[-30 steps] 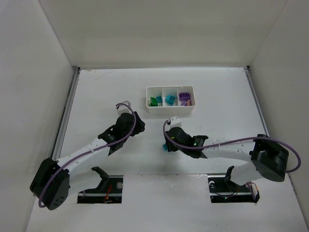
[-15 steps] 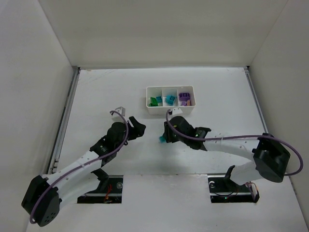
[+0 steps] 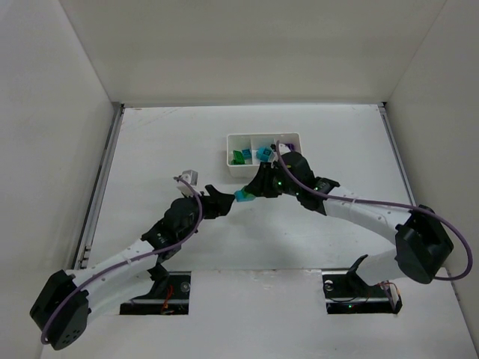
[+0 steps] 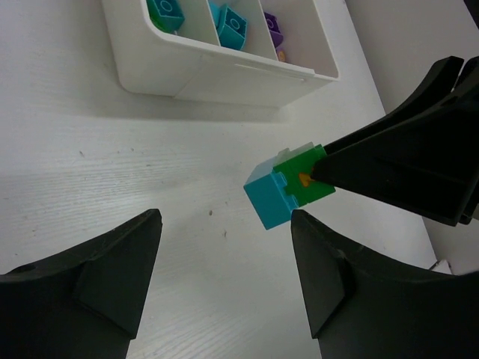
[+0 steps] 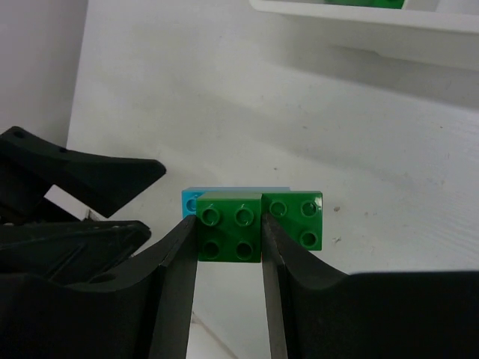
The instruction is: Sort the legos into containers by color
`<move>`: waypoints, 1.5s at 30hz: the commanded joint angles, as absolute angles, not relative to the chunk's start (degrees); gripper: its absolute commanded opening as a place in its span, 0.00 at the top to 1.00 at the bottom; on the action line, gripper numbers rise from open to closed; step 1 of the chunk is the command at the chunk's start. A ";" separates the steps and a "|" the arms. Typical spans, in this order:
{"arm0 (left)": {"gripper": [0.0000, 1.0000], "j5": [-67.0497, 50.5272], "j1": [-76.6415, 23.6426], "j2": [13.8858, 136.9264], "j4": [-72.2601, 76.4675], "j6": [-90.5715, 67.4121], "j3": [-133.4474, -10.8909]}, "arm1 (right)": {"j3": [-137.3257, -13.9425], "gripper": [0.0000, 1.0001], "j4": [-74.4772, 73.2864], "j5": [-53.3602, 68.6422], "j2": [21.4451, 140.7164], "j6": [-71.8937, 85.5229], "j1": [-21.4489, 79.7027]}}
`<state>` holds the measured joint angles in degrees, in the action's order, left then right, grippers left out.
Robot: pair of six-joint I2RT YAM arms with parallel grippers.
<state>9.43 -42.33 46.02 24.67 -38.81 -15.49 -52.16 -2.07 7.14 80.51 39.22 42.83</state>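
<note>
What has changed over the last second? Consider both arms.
The right gripper, shut on the green-and-teal clump, carried it toward the white tray. The open left gripper moved in to face it. The tray and its bricks stayed put.

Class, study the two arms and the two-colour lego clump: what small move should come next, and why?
Probably ease the open left jaws forward around the teal brick and close them. The right jaws grip only the green brick stuck to it, so the colours still need splitting.
</note>
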 commanded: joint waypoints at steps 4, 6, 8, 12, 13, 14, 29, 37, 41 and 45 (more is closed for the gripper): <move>0.34 6.86 -43.37 50.97 33.82 -45.61 -15.82 | -51.15 0.69 4.74 6.95 80.68 42.27 43.64; 0.34 6.42 -43.55 51.42 36.55 -46.84 -14.95 | -51.33 0.69 5.53 6.77 81.47 42.54 44.16; 0.35 6.42 -43.46 51.50 37.61 -47.63 -14.50 | -51.42 0.69 5.54 6.77 81.74 42.63 44.51; 0.39 5.72 -43.64 52.55 37.70 -47.81 -15.03 | -50.98 0.69 6.42 6.59 81.74 42.71 45.04; 0.40 5.45 -43.72 53.25 37.79 -47.90 -15.29 | -50.80 0.69 6.50 6.59 81.56 42.71 45.04; 0.42 5.19 -43.90 53.87 37.79 -47.99 -15.55 | -50.45 0.69 6.85 6.50 81.39 42.89 45.13; 0.76 5.80 -46.36 58.18 38.32 -48.25 -19.16 | -44.74 0.70 10.55 6.59 76.56 43.86 43.64; 0.84 5.80 -46.01 60.03 39.11 -48.52 -19.07 | -43.16 0.70 11.07 7.65 74.36 44.03 41.26; 0.85 5.62 -45.39 61.87 39.64 -48.43 -18.81 | -42.80 0.70 11.07 9.05 72.69 44.21 39.77; 0.87 5.80 -45.13 63.89 40.51 -48.60 -18.37 | -42.37 0.70 11.16 10.81 71.28 44.38 38.10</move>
